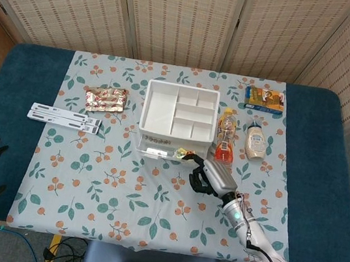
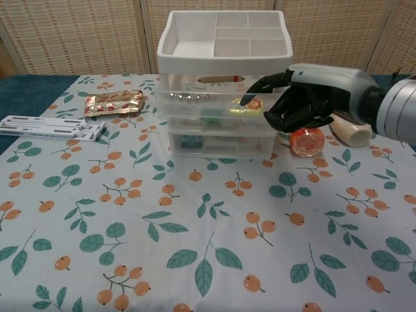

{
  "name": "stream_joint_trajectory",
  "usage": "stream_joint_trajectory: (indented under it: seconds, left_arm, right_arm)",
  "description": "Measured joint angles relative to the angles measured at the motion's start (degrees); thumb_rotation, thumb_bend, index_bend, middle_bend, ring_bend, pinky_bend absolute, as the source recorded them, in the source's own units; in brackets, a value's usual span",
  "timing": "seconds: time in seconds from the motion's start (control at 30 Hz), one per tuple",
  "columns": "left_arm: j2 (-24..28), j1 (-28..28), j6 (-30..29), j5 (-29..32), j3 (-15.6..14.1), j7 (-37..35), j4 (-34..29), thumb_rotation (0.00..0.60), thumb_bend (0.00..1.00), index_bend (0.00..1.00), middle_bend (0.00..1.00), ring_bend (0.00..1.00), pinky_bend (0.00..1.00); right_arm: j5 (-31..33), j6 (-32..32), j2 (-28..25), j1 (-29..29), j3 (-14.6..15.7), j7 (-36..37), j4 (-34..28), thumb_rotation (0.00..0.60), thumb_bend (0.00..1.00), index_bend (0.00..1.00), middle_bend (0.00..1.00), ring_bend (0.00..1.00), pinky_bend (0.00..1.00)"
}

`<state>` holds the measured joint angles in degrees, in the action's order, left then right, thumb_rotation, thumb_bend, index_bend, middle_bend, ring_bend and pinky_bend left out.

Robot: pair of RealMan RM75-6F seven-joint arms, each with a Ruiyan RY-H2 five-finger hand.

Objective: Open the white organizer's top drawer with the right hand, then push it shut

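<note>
My right hand (image 2: 305, 104) hooks one finger over the clear top drawer (image 2: 211, 107), other fingers curled — the drawer juts toward me from the white organizer (image 1: 178, 121) at mid-table, its long side running left-right.

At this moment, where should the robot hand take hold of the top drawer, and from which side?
Hook the front lip of the top drawer from the front, near its right end. It is slid partly out toward the robot, and the right robot hand already has a finger there.
</note>
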<state>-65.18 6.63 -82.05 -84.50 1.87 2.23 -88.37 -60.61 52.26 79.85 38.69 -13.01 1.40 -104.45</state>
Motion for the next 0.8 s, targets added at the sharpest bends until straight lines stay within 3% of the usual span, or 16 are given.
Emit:
stream_joint_trajectory:
  seconds: [0.8]
  left_arm:
    - [-0.2,0.1,-0.2,-0.4,0.0,0.0,-0.1,0.600,0.21,0.11,0.02,0.08,0.08]
  right_arm:
    - [-10.1,1.4,-4.7,-4.3,6.7,2.2,-7.7,0.600,0.60,0.27,0.83,0.94,1.00]
